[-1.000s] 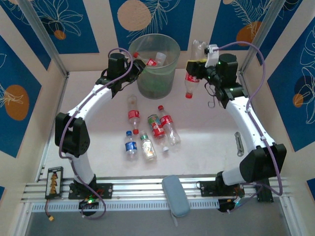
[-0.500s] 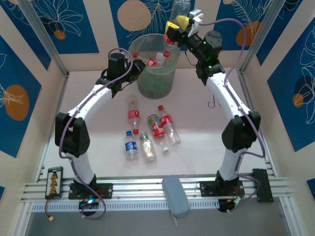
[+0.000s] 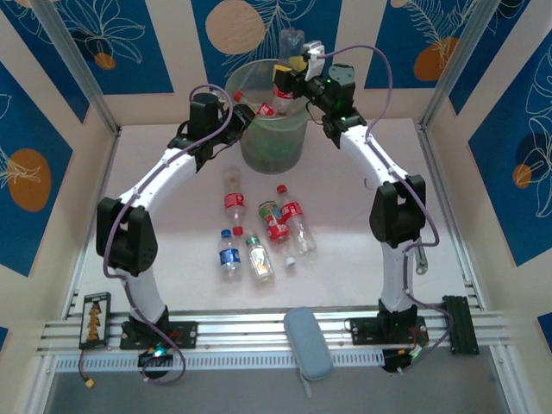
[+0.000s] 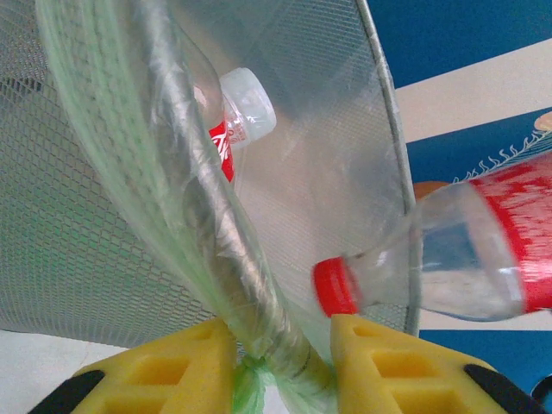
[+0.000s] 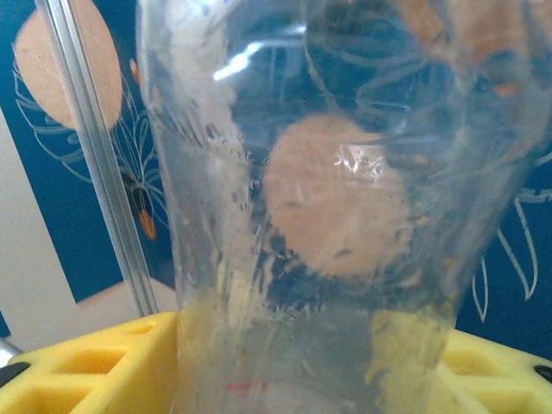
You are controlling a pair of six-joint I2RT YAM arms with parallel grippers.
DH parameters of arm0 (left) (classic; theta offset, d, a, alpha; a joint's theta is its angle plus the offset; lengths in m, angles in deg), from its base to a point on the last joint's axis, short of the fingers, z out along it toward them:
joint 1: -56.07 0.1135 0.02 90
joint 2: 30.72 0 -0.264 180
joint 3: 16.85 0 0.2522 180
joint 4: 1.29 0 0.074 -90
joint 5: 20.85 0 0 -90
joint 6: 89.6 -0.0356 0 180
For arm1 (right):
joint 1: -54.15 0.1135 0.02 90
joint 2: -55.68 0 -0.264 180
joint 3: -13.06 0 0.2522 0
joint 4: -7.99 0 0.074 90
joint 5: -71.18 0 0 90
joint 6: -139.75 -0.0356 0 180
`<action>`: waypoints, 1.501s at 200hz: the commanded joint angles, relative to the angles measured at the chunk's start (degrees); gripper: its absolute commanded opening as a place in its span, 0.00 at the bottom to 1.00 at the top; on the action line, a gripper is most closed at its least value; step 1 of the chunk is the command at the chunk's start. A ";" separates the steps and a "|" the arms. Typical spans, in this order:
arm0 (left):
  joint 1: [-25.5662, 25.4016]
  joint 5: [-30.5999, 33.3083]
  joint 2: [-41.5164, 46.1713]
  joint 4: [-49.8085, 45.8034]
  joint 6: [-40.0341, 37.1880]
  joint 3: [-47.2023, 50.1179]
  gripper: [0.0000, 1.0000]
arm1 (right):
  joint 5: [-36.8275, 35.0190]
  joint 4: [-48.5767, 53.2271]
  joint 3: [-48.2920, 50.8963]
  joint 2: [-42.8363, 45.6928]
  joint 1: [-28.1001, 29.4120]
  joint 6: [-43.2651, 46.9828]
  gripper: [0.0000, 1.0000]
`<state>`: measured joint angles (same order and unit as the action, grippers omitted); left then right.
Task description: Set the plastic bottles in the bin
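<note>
One grey-blue oblong pad [image 3: 308, 343] lies nearest, across the metal rails [image 3: 233, 332] between the two arm bases. Beyond it, five plastic bottles [image 3: 276, 222] lie in a loose cluster in the middle of the counter [image 3: 345, 259]. A blue-labelled bottle [image 3: 228, 255] and a green-labelled bottle [image 3: 259, 257] lie side by side at the group's near edge, with three red-labelled ones behind them. The small white cap of a red-labelled bottle sits just beside the green-labelled one. Off to the right, thin wire tongs [image 3: 420, 259] show partly behind the right arm.

Farther back the bin [image 3: 274, 138] stands upright. The left gripper [image 3: 244, 114] is clamped on its near-left rim. In the left wrist view a yellow finger [image 4: 164, 375] sits on each side of the rim, pinching the wall and its green liner. At least two bottles lie inside the bin, among them a white-capped bottle [image 4: 237, 108] with a red label.

Farthest, the right gripper [image 3: 293, 67] hangs over the bin's far rim, closed around the held bottle [image 3: 291, 43]. The bottle is turned cap down, its red cap just above the opening and its clear base pointing up. In the right wrist view its clear body stands between the yellow fingers.
</note>
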<state>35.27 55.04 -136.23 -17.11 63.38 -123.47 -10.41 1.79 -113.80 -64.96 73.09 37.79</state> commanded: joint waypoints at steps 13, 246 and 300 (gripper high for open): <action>-0.20 -0.39 -0.13 -1.19 0.01 1.67 0.33 | -0.56 -1.17 1.89 -0.69 1.28 2.99 0.63; -0.27 -0.31 -1.35 -1.35 -0.14 0.49 0.34 | -12.42 24.16 15.34 26.81 5.54 6.46 0.79; -0.38 -0.66 -2.24 -2.05 -0.93 -0.37 0.34 | -18.56 40.88 31.38 39.55 6.14 -3.49 0.73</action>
<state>35.19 55.04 -136.21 -16.74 63.54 -123.28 -24.77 30.38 -89.45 -27.33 78.69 40.10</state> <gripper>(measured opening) 0.335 0.736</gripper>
